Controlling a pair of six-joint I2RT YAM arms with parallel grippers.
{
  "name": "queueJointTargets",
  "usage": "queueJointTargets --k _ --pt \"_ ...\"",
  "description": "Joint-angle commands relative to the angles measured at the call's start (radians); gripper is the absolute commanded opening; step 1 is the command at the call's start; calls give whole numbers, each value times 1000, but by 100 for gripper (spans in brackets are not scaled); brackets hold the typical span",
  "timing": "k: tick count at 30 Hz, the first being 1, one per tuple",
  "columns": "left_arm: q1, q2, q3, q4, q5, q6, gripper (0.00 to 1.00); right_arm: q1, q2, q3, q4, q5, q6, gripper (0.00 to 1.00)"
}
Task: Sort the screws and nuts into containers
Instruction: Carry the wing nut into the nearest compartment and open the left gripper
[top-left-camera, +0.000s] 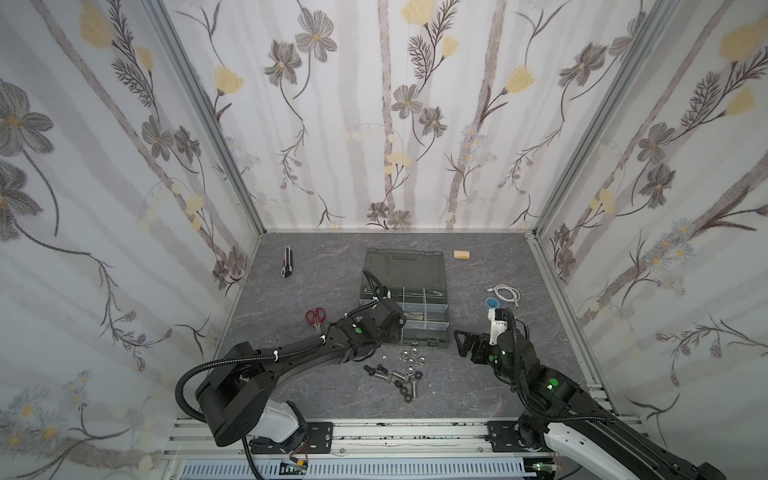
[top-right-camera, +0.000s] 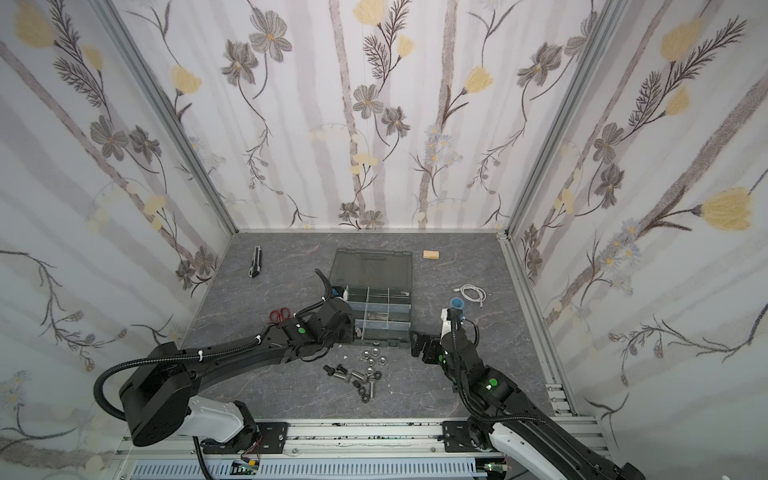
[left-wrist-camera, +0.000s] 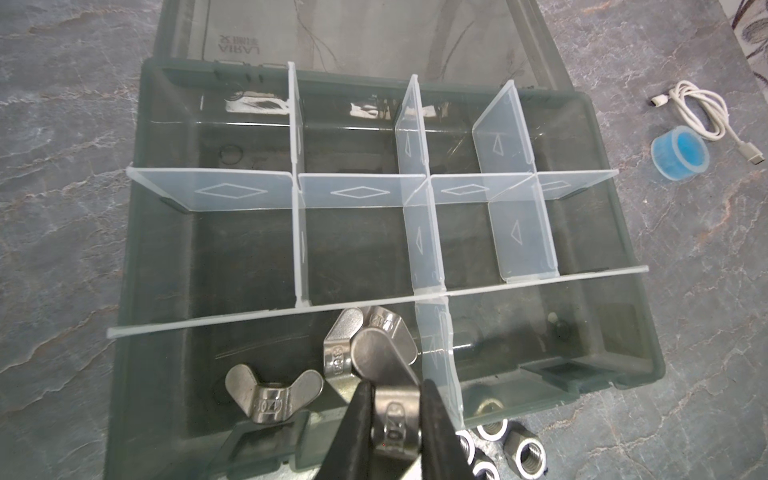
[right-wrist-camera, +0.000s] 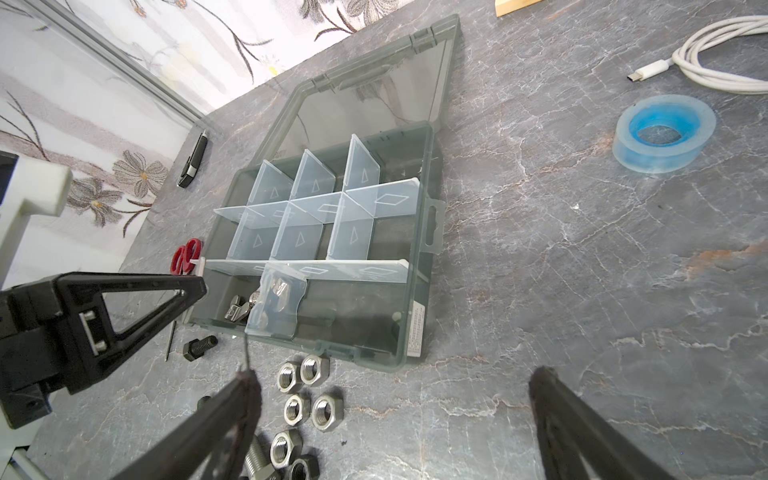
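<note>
Left wrist: gripped wing nut (left-wrist-camera: 380, 357), wings toward lid (left-wrist-camera: 374, 37)

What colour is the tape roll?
The tape roll is translucent pale blue with a bright blue core, best seen in the right wrist view.

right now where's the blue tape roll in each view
a top view: blue tape roll sits right of the organizer case
a top view: the roll is again right of the case
left wrist: the roll on the table beyond the case's side wall
right wrist: the roll on the table, apart from the case
shared landmark: the white cable coiled beside it in all four
</note>
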Motion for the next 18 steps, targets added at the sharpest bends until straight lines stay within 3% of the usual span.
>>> queueJointTargets --k 1,5,18 --pt "6 18 11 28 -4 8 26 1 -3 10 -8 19 15 100" --pt "6 20 8 32 -3 -1 42 0 0 11 -10 22 15 100" --pt "12 -42 -37 43 -37 -22 50 0 24 18 -7 18 14 100"
